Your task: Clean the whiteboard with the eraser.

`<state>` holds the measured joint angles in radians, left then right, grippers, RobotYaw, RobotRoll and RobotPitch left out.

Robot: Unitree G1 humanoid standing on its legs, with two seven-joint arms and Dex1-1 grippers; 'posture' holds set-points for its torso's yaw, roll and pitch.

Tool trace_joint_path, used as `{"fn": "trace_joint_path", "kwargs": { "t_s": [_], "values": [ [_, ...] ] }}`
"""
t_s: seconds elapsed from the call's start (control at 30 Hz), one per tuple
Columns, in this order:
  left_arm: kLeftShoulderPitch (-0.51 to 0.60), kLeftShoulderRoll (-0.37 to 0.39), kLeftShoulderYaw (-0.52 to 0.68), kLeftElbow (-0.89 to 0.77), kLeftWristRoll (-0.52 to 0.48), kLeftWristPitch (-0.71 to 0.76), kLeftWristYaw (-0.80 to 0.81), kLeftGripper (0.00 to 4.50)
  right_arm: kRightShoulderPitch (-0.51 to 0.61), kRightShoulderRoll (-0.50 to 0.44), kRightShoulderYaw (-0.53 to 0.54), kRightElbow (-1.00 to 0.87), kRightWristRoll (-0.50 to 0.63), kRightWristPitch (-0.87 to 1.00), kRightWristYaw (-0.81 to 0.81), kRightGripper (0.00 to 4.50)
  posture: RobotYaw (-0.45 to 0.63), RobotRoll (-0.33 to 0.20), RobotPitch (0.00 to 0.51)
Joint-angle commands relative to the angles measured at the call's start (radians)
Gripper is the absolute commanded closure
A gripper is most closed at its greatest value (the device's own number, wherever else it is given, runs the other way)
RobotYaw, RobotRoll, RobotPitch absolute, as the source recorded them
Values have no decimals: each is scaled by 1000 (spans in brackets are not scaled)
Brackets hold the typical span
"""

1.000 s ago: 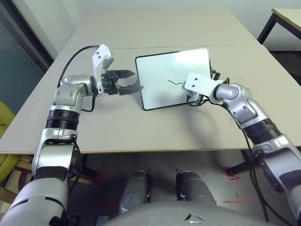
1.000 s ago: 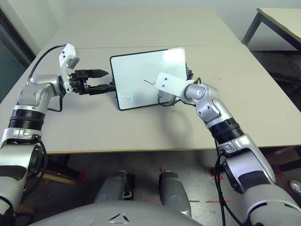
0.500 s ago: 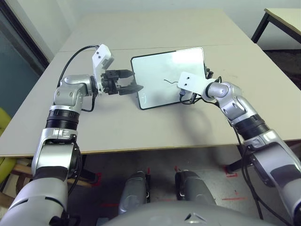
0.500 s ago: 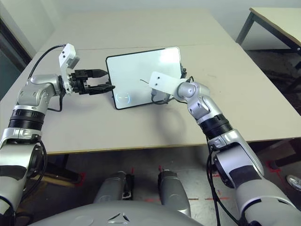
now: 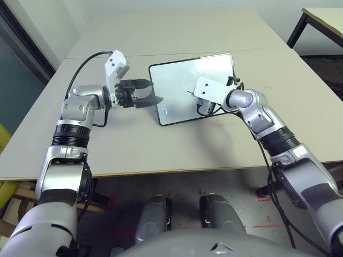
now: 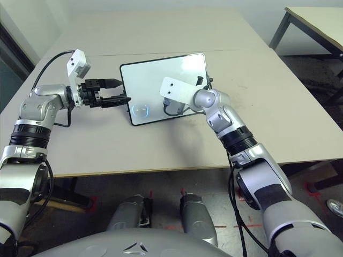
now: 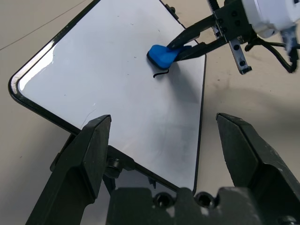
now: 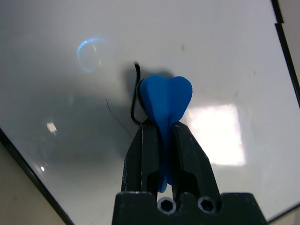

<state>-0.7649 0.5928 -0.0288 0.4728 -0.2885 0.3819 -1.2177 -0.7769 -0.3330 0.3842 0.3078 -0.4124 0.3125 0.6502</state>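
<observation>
Whiteboard (image 7: 117, 89) glossy, thin black squiggle (image 8: 135, 96) | blue eraser (image 8: 165, 101) pinched in right claw (image 8: 164, 136)

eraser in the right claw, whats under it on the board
Under the eraser, gripped in the right claw, lies the whiteboard with a thin black squiggle at its edge. Any ink directly beneath it is covered.

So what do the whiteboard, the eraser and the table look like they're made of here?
The whiteboard: a glossy white panel, plastic or coated sheet, mirroring ceiling lights; thin black frame, probably plastic. The eraser: matte bright blue, likely foam or soft rubber; it looks pinched where the right gripper clamps it. The table: smooth matte beige, probably laminate board, with a seam between two tops.
</observation>
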Motion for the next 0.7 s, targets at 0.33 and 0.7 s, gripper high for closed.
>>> {"fn": "trace_joint_path", "kwargs": {
  "t_s": [0.33,0.7],
  "values": [
    [39,14,7,-65,-6,39,8,0,15,32,63,-19,-21,12,22,4383,126,0,103],
    [36,6,6,-65,-3,45,9,0,59,-74,51,-44,-39,15,35,4384,111,0,108]
  ]
}}
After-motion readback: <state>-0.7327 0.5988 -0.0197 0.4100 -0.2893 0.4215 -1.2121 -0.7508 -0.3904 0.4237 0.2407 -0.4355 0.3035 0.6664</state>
